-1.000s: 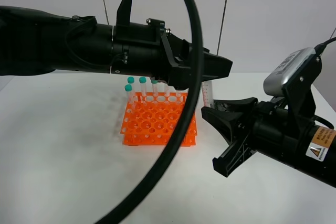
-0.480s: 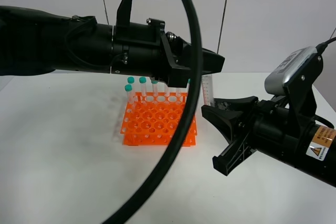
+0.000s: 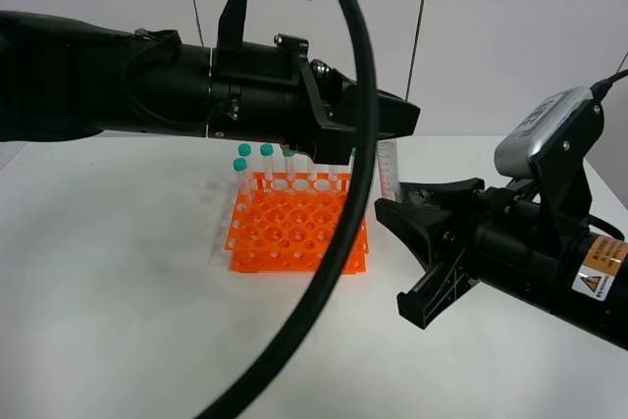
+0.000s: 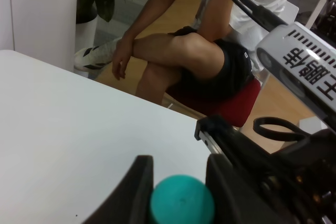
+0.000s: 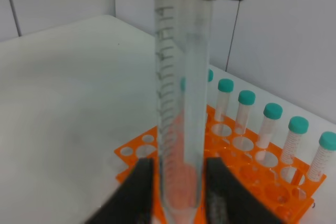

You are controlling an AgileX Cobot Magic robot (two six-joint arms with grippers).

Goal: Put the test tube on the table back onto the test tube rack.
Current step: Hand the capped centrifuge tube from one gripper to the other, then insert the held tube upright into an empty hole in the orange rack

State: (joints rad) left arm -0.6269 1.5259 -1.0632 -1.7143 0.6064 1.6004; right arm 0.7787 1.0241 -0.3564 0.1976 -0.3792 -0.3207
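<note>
The test tube (image 3: 387,169) hangs upright just right of the orange test tube rack (image 3: 294,233), above the white table (image 3: 118,272). My left gripper (image 3: 397,117) reaches across from the left and is shut on the tube's top. The left wrist view shows the teal cap (image 4: 181,203) pinched between that gripper (image 4: 178,182). My right gripper (image 3: 391,198) stands around the tube's lower part with its jaws slightly parted. In the right wrist view the clear tube (image 5: 181,103) runs down between these fingers (image 5: 178,182), with the rack (image 5: 247,182) behind it.
Several teal-capped tubes (image 3: 267,159) stand in the rack's back rows (image 5: 270,121). A thick black cable (image 3: 339,242) arcs in front of the rack. A seated person (image 4: 210,51) on a red stool is beyond the table's edge.
My left gripper has closed on the tube's capped top. My right gripper's jaws have just parted a little around the lower tube. Neither arm has shifted.
</note>
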